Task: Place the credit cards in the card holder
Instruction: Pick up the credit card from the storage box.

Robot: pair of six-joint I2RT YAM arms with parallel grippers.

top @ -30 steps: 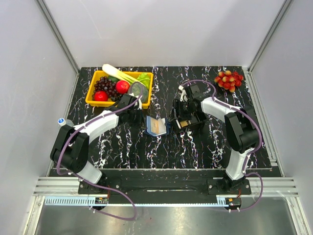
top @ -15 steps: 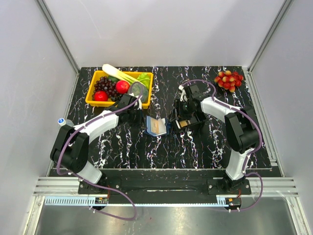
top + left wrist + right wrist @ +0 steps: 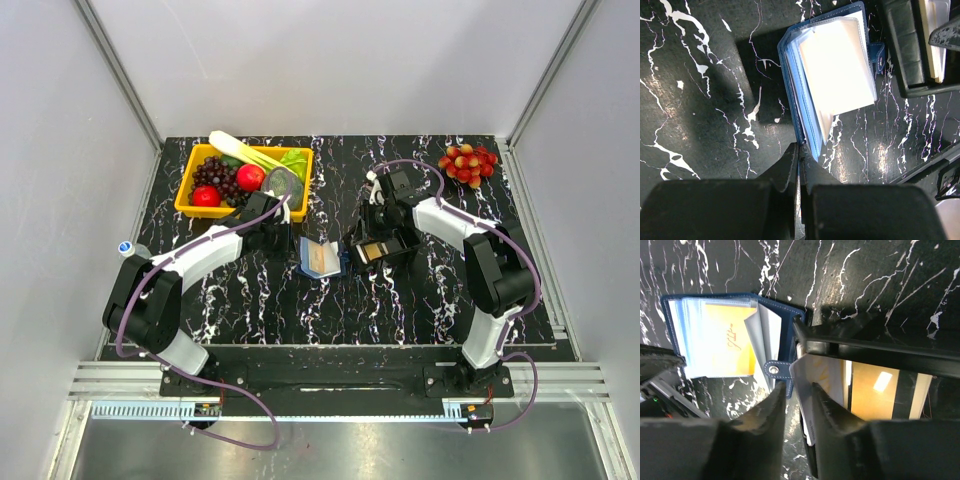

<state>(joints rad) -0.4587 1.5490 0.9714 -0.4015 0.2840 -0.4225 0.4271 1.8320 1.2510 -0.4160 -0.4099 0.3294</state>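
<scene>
The dark-blue card holder (image 3: 322, 257) lies open on the black marbled table, with an orange card (image 3: 730, 340) in a clear sleeve. My left gripper (image 3: 799, 148) is shut on the near edge of its cover (image 3: 832, 75). My right gripper (image 3: 797, 390) hangs at the left wall of the black tray (image 3: 880, 347). A white credit card (image 3: 812, 385) stands on edge between its jaws. That card rests against the right finger, and a gap shows on the left side. A tan card (image 3: 875, 390) lies flat in the tray.
A yellow basket (image 3: 240, 212) of fruit and vegetables stands at the back left, just behind my left arm. A red berry cluster (image 3: 467, 163) lies at the back right. The black tray (image 3: 385, 250) sits right beside the holder's snap tab (image 3: 774, 370).
My right gripper's jaws have narrowed around the white card at the tray's left wall. The left gripper and the card holder have stayed put.
</scene>
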